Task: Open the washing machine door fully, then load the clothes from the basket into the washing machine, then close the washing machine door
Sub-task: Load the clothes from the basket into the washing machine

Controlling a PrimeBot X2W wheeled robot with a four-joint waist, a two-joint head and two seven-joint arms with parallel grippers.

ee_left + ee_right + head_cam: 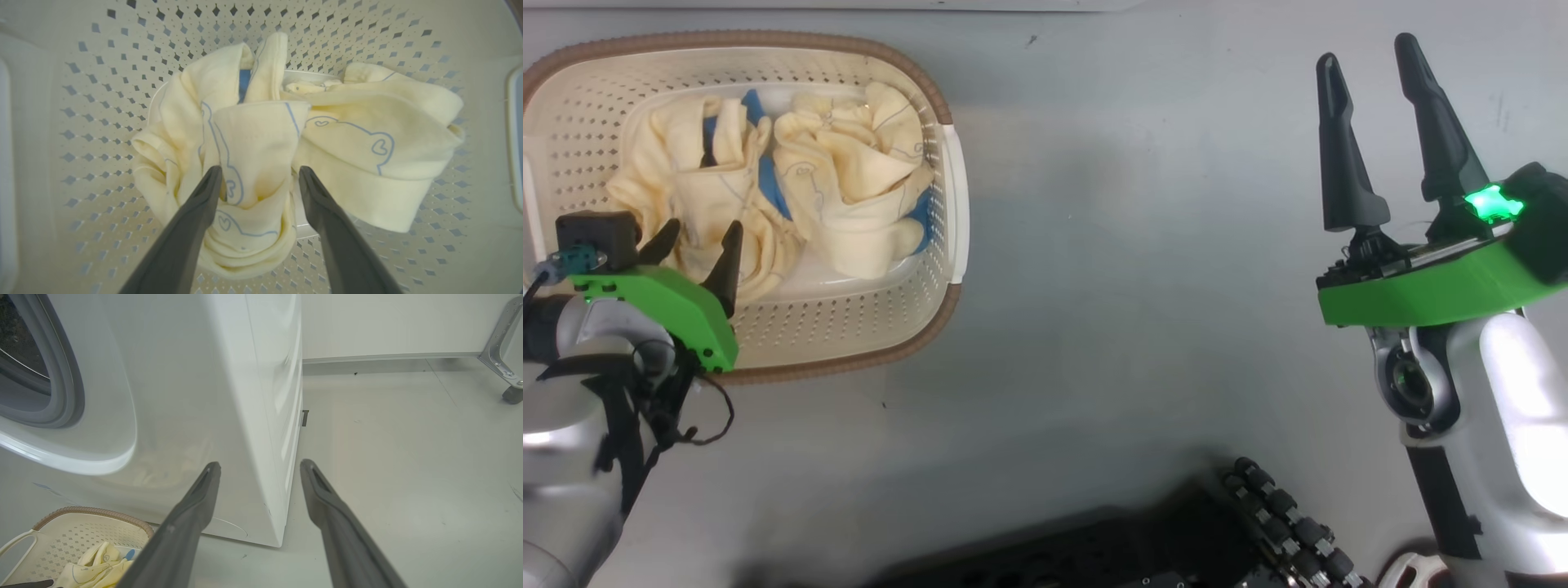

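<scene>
Head view shows the cream-yellow and blue clothes (849,188) in the cream perforated plastic basket (849,322) on the grey floor (1135,286). The left gripper (701,237) is inside it, jaws spread on both sides of one fold. The right gripper (1366,53) hangs well apart, jaws spread and empty.

The left gripper (704,224) and right gripper (1366,47) carry long dark tapered fingers (1343,163) on bright green housings (1421,290); forearms (1515,384) are silvery, cables (707,425) black.
</scene>
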